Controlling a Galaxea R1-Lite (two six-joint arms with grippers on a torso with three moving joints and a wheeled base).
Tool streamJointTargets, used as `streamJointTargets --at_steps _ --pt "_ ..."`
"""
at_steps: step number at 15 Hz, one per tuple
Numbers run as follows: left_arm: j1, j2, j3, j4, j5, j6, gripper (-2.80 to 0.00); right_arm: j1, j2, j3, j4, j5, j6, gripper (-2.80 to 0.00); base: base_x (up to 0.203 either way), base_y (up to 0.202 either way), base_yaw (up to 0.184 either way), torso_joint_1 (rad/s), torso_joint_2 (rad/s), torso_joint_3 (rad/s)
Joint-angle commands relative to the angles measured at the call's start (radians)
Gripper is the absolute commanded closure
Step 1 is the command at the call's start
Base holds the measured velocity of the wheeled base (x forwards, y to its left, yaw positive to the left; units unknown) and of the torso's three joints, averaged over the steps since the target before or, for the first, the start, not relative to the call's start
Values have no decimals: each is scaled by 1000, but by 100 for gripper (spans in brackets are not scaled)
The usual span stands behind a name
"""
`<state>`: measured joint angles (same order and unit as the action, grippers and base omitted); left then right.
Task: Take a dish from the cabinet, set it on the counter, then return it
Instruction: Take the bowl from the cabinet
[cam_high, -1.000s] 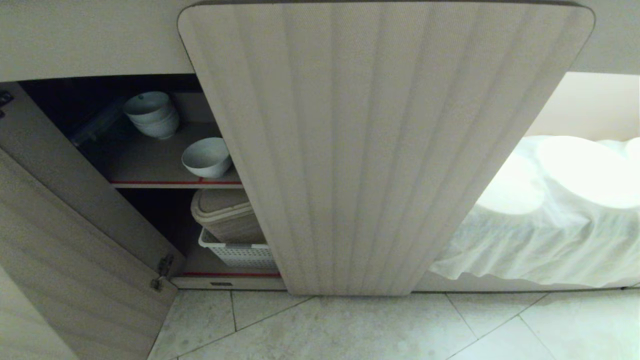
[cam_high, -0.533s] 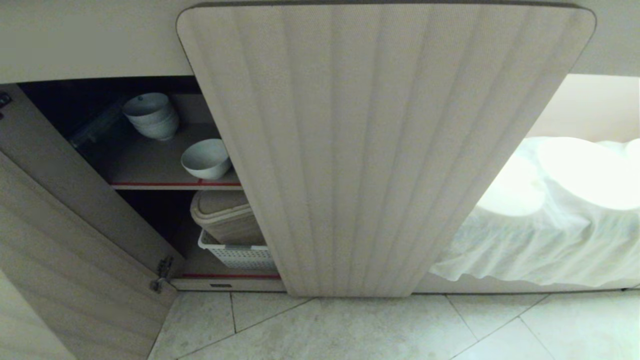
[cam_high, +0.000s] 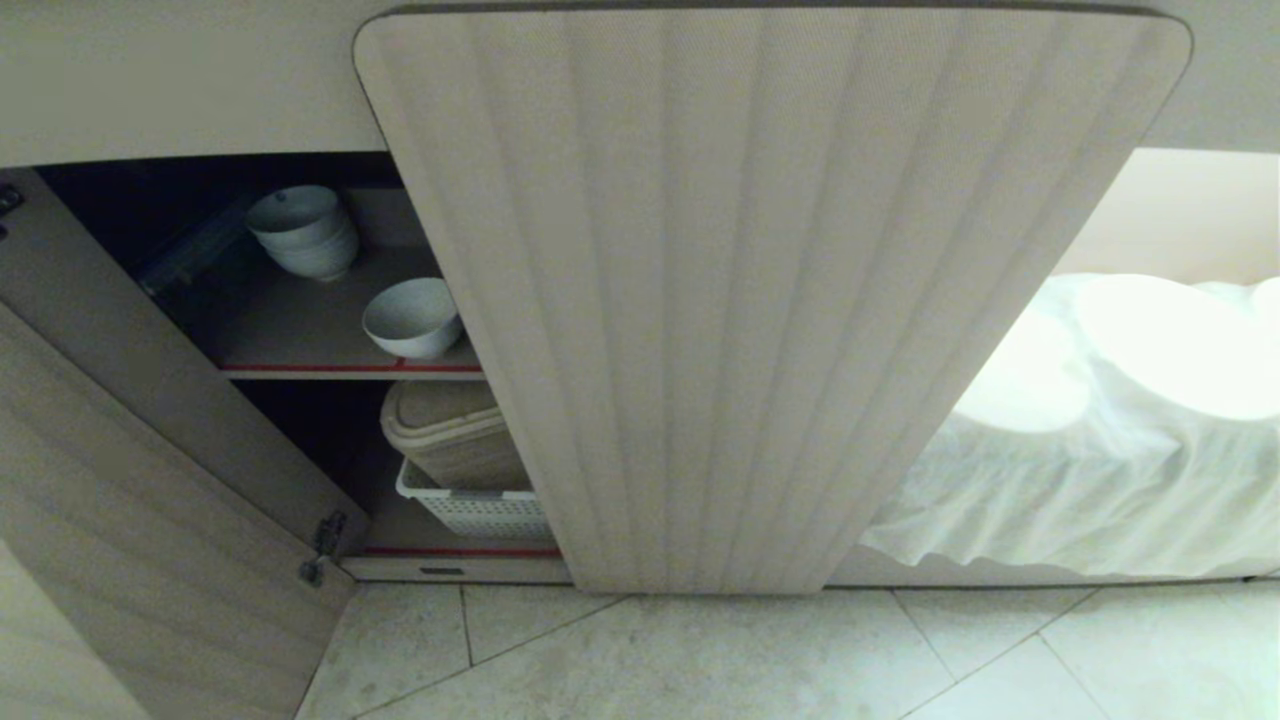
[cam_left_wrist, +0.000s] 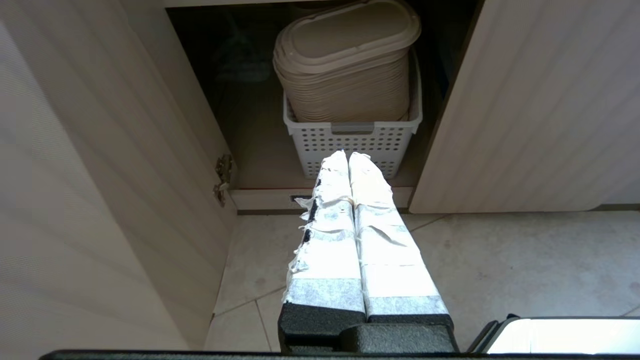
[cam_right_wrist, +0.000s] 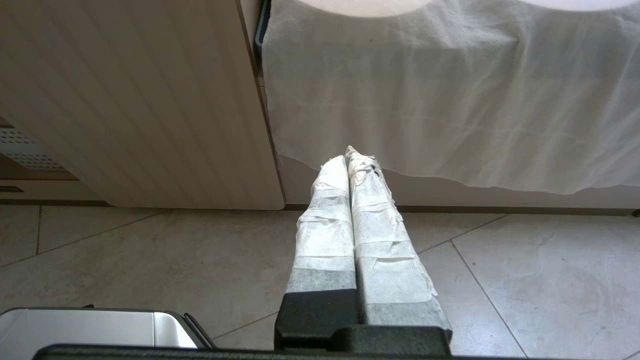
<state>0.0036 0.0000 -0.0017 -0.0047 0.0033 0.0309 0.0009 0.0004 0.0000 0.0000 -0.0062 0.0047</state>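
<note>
Stillness is the short answer to what has changed; between a second ago and now the whole head view slid very slightly, which I read as my own camera settling, and none of the things moved; the last half second shows no difference at all. For the task that means nothing is begun or, just as likely, everything is finished; from this moment I cannot tell which.

The dish (cam_high: 412, 316) sits upright on the upper shelf (cam_high: 300, 330) of the cabinet (cam_high: 120, 330), at the shelf's front edge just behind the red tape (cam_high: 350, 366), near the inner edge of the closed right door (cam_high: 770, 300); the stack of bowls (cam_high: 303, 232) stands well apart from it toward the shelf's back. The left door (cam_high: 150, 520) hangs swung open. On the bottom shelf a white perforated basket (cam_left_wrist: 350, 142) holds a beige lidded container (cam_left_wrist: 345, 60).

My left gripper (cam_left_wrist: 348, 156) hangs low over the tiled floor (cam_high: 700, 650), pointing at the basket, its taped fingers pressed together and holding nothing; my right gripper (cam_right_wrist: 347, 155) hangs likewise before the white cloth (cam_right_wrist: 450, 100), fingers together, empty.

The counter itself I cannot make out here. Writing, brands or labels: none that I can read.
</note>
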Motion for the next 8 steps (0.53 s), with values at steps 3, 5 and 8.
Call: streamJointTargets --at_steps 3,5,8 --pt "1 0 -4 6 4 2 0 0 0 0 -1 0 0 0 0 0 0 0 0 0" --pt "1 0 -32 57 2 5 0 0 0 0 0 0 0 0 0 0 0 0 0 0" --pt "0 60 -107 144 -7 1 0 -1 0 0 0 0 0 0 0 0 0 0 0 0"
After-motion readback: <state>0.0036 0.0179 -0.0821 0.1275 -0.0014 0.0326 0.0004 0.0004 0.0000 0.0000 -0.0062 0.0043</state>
